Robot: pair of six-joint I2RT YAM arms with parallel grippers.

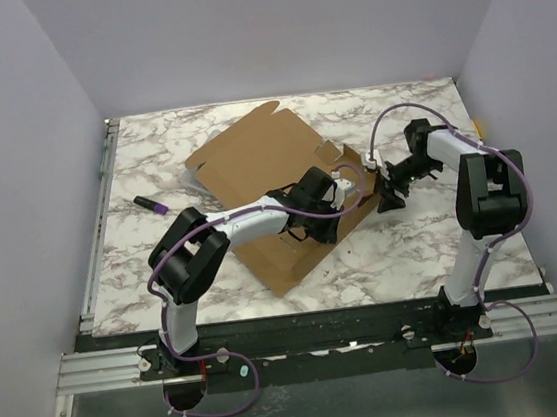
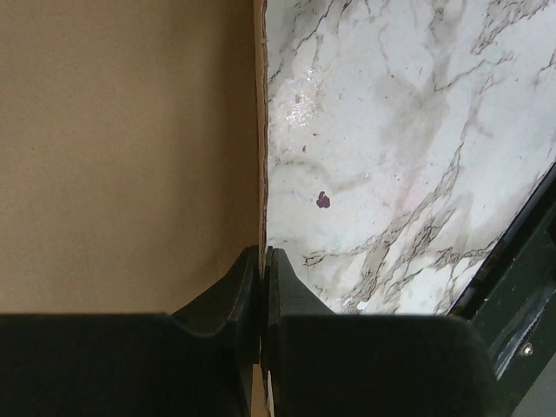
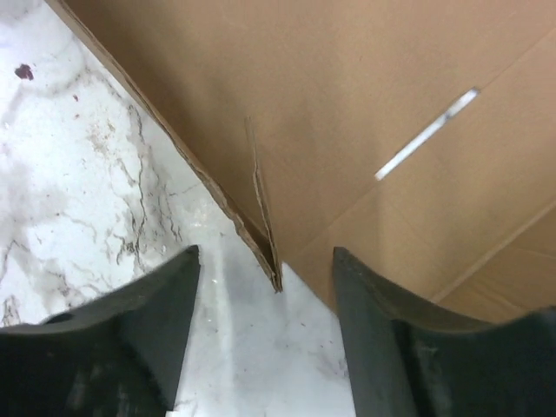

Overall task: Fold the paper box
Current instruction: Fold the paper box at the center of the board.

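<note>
From above, the left hand [image 1: 347, 187] was mostly hidden behind its own wrist and cable, so its grip could not be read there. The left wrist view settled it: both fingers [image 2: 231, 291] were pressed together on the thin edge of the paper box [image 1: 259, 165], whose brown panel filled the 9 o'clock half of that view. How far the sheet was folded was hard to make out, since the left arm lay across its middle. The box sat largely flat at the centre of the marble tabletop [image 1: 434, 251], with a flap [image 1: 355, 155] standing up on its 3 o'clock side.

The right hand [image 1: 390, 196] hovered just beside that flap, at 3 o'clock of it. In the right wrist view its fingers [image 3: 165, 313] were spread wide, gripping nothing, with a lower corner of the cardboard hanging between them. Whether the board brushed the 3 o'clock finger could not be told. The board ran off the top edge of the view. A narrow slit [image 3: 426, 135] showed toward 2 o'clock.

A purple marker [image 1: 150, 204] lay well apart, at 9 o'clock of the box. A small dark red spot [image 2: 322, 200] marked the tabletop near the gripped edge.
</note>
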